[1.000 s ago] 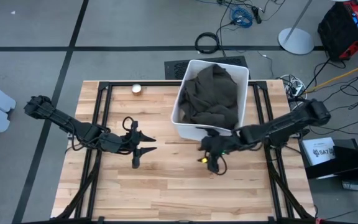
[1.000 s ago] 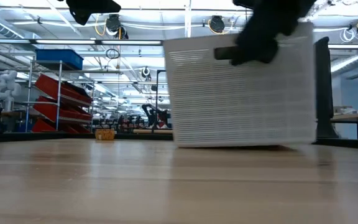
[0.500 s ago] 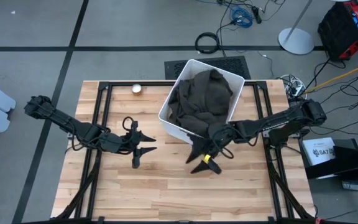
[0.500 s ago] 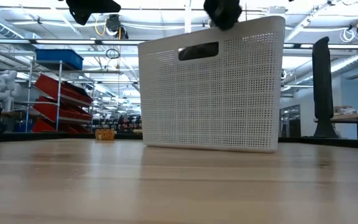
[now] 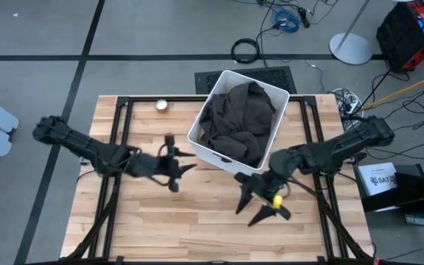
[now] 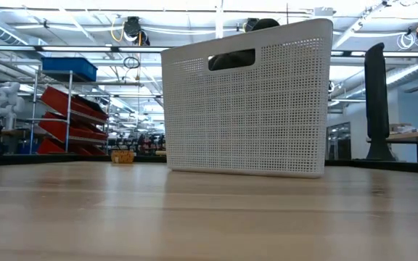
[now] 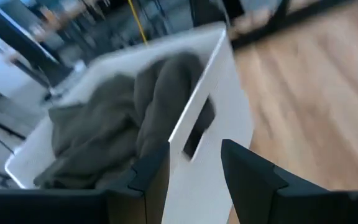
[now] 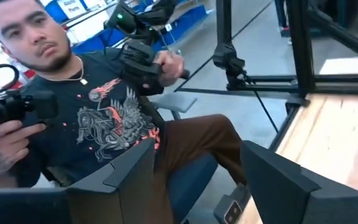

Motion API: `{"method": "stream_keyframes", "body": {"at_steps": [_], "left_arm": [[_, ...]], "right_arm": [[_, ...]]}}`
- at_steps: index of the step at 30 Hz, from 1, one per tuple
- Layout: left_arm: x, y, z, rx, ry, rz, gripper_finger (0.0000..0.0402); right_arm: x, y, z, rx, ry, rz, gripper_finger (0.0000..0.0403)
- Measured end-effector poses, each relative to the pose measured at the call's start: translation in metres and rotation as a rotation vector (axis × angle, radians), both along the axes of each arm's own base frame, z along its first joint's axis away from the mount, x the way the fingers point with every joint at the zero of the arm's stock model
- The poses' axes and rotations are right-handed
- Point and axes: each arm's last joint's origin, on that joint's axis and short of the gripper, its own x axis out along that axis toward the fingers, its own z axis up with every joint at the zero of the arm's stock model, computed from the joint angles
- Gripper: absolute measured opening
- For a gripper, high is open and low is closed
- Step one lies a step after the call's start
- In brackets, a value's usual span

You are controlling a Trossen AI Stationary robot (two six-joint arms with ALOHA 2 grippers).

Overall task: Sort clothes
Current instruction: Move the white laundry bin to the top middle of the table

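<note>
High view shows one white bin (image 5: pixel 274 129) standing at the far edge of the tabletop (image 5: pixel 197 228), turned askew to that edge, with the clothes (image 5: pixel 235 121) heaped inside it; only a dark olive garment shows on top, so I cannot count what lies beneath. My guess is the bin sits toward the middle so both arms can reach it. None of the clothes are out on the wood yet, so sorting looks hardly begun.

Two arms are at work. The left tool (image 5: pixel 174 163) hovers just beside the bin's near-left side, fingers apart and holding nothing; its wrist view looks straight at the bin's handle slot, as if lining up. The right tool (image 5: pixel 260 199) hangs clear of the bin toward the near edge, fingers spread wide, also empty.

One small pale round object (image 5: pixel 161 104) rests near the far edge, left of the bin. One person (image 8: pixel 104 124) sits beyond the tabletop.
</note>
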Motion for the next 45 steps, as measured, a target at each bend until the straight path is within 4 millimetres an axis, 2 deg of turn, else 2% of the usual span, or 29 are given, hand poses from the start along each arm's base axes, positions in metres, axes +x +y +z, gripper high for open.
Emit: {"method": "stream_keyframes", "body": {"at_steps": [5, 10, 17, 21, 26, 32, 35, 40, 45], "left_arm": [[0.021, 0.036, 0.017, -0.072, 0.244, -0.043, 0.0154], [0.042, 0.065, 0.009, 0.001, 0.425, -0.055, 0.0154], [0.062, 0.093, 0.005, -0.036, 0.554, -0.052, 0.0154], [0.066, 0.104, 0.011, -0.139, 0.64, -0.114, 0.0154], [0.068, 0.112, 0.013, -0.152, 0.768, -0.176, 0.0154], [0.067, 0.115, 0.005, -0.066, 0.915, -0.278, 0.0154], [0.065, 0.112, 0.003, 0.049, 0.968, -0.331, 0.0154], [0.063, 0.102, 0.002, 0.292, 1.077, -0.298, 0.0154], [0.065, 0.086, 0.012, 0.185, 0.999, -0.239, 0.0154]], "right_arm": [[-0.022, 0.005, 0.012, -0.046, -0.013, -0.058, 0.0225], [-0.034, 0.011, 0.013, -0.107, -0.014, -0.104, 0.0225], [-0.041, 0.023, 0.01, -0.137, 0.012, -0.098, 0.0225], [-0.044, 0.027, 0.009, -0.142, 0.014, -0.092, 0.0225], [-0.045, 0.03, 0.009, -0.14, 0.013, -0.081, 0.0225], [-0.045, 0.03, 0.009, -0.142, 0.016, -0.081, 0.0225], [-0.045, 0.03, 0.009, -0.144, 0.017, -0.08, 0.0225], [-0.046, 0.03, 0.007, -0.153, 0.03, -0.078, 0.0225], [-0.047, 0.029, 0.004, -0.172, 0.059, -0.076, 0.0225]]}}
